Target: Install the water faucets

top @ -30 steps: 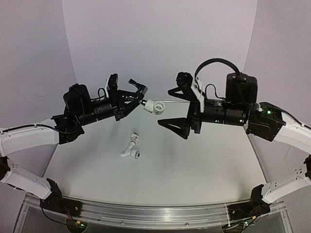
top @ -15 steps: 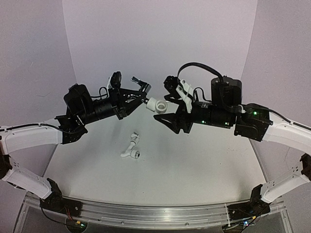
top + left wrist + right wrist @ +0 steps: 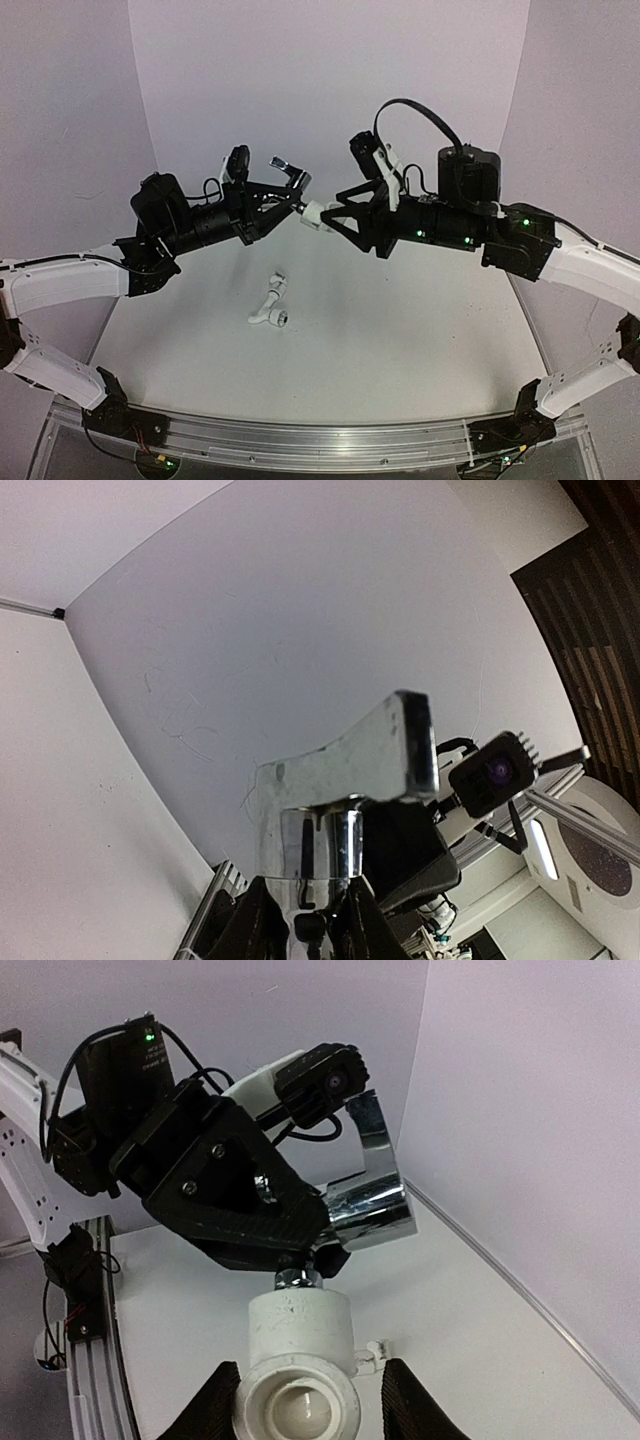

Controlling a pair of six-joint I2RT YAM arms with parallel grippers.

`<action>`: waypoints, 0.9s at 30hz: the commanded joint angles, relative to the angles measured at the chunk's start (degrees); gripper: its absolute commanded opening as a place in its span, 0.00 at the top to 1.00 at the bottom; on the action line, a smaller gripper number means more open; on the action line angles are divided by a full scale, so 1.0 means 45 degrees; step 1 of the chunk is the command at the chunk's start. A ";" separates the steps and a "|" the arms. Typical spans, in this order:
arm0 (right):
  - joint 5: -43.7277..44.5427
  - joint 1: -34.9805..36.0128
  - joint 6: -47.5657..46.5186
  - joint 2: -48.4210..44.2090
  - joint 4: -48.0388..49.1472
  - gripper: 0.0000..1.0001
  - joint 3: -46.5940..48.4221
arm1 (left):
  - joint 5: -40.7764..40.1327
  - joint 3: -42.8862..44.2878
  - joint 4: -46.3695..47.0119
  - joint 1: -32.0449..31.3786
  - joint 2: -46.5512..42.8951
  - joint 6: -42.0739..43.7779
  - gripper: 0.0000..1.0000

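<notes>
The tap (image 3: 372, 1208) was held clenched in the left gripper (image 3: 308, 905), its chrome body nipped between the two black fingers and its lever pointed up and back toward the wrist. Its threaded stem was seen entering the top of the white elbow (image 3: 300, 1335), so that tap and elbow were carried together in the air above the far middle of the table (image 3: 400, 340). The elbow was bracketed by the right gripper (image 3: 312, 1400), reached in from the right; its jaws were partly apart, and a thin gap was seen between the elbow's rim and one of the fingers (image 3: 412, 1405), so no clasp was made out. A white bent pipe (image 3: 268, 306) was left lying on the table, nearer and slightly left.
</notes>
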 commanded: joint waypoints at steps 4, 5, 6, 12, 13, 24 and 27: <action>-0.0946 -0.0891 0.2339 0.0148 0.0368 0.56 0.0710 | 0.0508 0.0236 0.1105 0.0015 -0.0201 0.0355 1.00; -0.0987 -0.0962 0.2356 0.0174 0.0333 0.56 0.0680 | 0.0577 0.0235 0.1187 0.0015 -0.0217 0.0354 1.00; -0.0938 -0.1050 0.2323 0.0194 0.0283 0.55 0.0604 | 0.0632 0.0225 0.1240 0.0004 -0.0237 0.0324 1.00; -0.0611 -0.1488 0.1470 0.0514 -0.0364 0.52 0.0443 | 0.0744 0.0290 0.1232 -0.0005 -0.0408 0.0080 1.00; -0.0611 -0.1506 0.1146 0.0561 -0.0467 0.52 0.0396 | 0.0743 0.0331 0.1197 -0.0020 -0.0423 0.0019 1.00; -0.1658 -0.1459 -0.3247 -0.0222 -0.1376 0.28 -0.0361 | -0.0902 0.0459 0.0199 -0.0024 -0.0686 -0.0894 1.00; -0.1493 -0.1174 -0.4907 -0.1008 -0.1488 0.18 -0.1038 | -0.1941 0.0361 -0.0346 -0.0024 -0.1004 -0.0725 1.00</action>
